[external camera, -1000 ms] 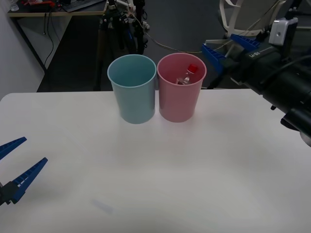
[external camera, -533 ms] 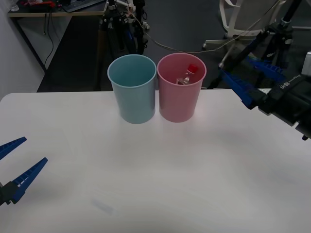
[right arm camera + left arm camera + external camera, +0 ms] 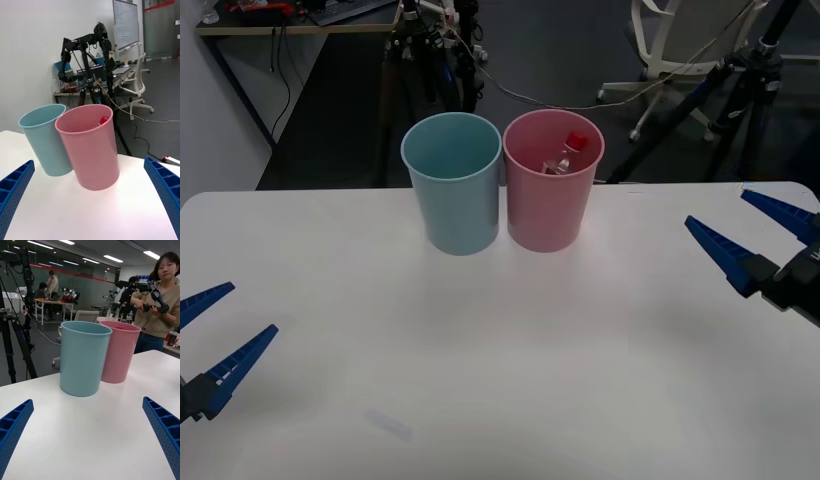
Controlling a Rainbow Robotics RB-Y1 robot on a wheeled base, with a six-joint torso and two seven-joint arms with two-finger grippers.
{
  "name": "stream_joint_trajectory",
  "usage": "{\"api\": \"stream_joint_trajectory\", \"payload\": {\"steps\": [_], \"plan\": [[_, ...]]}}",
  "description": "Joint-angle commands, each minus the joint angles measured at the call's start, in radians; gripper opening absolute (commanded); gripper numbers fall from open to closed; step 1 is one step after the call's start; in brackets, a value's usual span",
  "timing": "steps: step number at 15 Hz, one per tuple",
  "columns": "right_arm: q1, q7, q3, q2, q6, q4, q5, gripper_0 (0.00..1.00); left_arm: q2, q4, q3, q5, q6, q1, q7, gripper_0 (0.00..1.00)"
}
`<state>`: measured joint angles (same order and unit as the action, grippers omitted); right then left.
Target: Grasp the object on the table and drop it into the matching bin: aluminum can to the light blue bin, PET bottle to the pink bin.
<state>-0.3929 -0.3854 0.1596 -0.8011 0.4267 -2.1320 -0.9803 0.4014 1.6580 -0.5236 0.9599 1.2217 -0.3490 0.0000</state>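
The PET bottle [image 3: 565, 155], clear with a red cap [image 3: 103, 120], lies inside the pink bin [image 3: 552, 205], leaning against its far wall. Beside it on the left stands the light blue bin [image 3: 453, 195], touching it. Both bins stand at the far middle of the white table [image 3: 500, 340]. My right gripper [image 3: 760, 235] hangs open over the table's right edge, well away from the bins. My left gripper [image 3: 215, 330] is open at the table's left edge. The wrist views show the pink bin [image 3: 90, 150] [image 3: 119, 352] and the light blue bin [image 3: 47, 140] [image 3: 84, 358] ahead of open fingers.
Tripods and cables [image 3: 430, 60] stand on the dark floor behind the table, with an office chair [image 3: 670, 40] at the back right. A small faint mark [image 3: 390, 425] lies on the tabletop near the front left.
My right arm has drawn back from beside the pink bin, moving right and toward the robot to the table's right edge, gripper open. The bottle stays in the pink bin. The left arm is still.
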Motion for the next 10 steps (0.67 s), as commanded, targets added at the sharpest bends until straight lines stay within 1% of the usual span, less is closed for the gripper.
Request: {"api": "stream_joint_trajectory", "payload": {"steps": [1,3,5,7,10], "plan": [[-0.075,-0.039,0.043,0.068,0.053,-0.023,-0.077,1.00,0.000,0.000,0.000,0.000,0.000,0.000,0.000,1.00],[-0.136,-0.039,0.067,0.097,0.080,-0.039,-0.107,1.00,0.000,0.000,0.000,0.000,0.000,0.000,0.000,1.00],[-0.181,-0.039,0.097,0.128,0.133,-0.040,-0.115,1.00,0.000,0.000,0.000,0.000,0.000,0.000,0.000,1.00],[-0.213,-0.039,0.110,0.132,0.159,-0.040,-0.120,1.00,0.000,0.000,0.000,0.000,0.000,0.000,0.000,1.00],[-0.250,-0.039,0.110,0.132,0.167,-0.045,-0.121,1.00,0.000,0.000,0.000,0.000,0.000,0.000,0.000,1.00]]}}
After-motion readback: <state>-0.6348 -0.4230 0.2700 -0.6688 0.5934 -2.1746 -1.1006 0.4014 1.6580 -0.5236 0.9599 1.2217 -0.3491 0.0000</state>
